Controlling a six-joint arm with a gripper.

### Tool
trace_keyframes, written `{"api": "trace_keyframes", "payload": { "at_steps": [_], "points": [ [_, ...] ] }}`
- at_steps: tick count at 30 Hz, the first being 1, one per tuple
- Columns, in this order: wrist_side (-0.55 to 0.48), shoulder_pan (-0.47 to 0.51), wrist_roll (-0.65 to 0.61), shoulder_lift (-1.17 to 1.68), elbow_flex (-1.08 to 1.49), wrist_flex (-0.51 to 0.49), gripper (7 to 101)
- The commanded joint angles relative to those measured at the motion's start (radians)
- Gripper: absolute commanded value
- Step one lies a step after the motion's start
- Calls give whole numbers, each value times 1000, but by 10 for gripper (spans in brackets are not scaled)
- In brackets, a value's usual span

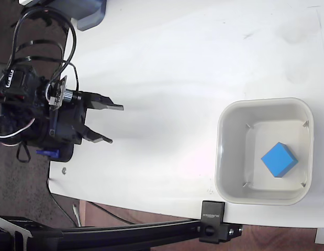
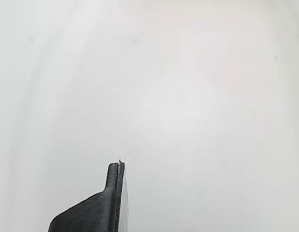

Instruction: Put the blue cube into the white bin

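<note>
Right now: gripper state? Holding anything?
Gripper: open, empty, at the table's left side in the fixed view. Blue cube sits in the white bin.

Black arm (image 1: 31,112), looped black cables (image 1: 44,39), 2-fingered hand (image 1: 112,123)

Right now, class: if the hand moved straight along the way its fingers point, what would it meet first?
Bare table first; further right, probably the white bin. The hand is open; its height is unclear.

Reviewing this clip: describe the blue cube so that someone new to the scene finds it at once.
In the fixed view, start at the white table and go to its right side, where the white bin sits. The blue cube lies on the bin's flat bottom, turned cornerwise. It is the bin's only content, bright blue against off-white, far from the open gripper at left.
</note>
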Motion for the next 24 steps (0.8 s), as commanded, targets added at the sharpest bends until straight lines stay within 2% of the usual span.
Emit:
{"api": "trace_keyframes", "payload": {
  "at_steps": [1, 5, 9, 12, 14, 18, 24],
  "points": [
    [11, 15, -35, 193, 92, 12, 1003],
    [8, 15, -46, 345, 178, 52, 1003],
    [69, -43, -25, 356, 204, 55, 1003],
    [55, -37, -26, 356, 204, 57, 1003],
    [23, -11, -31, 356, 204, 57, 1003],
    [-126, 103, -81, 356, 202, 55, 1003],
    [-124, 106, -75, 356, 202, 57, 1003]
  ]
}}
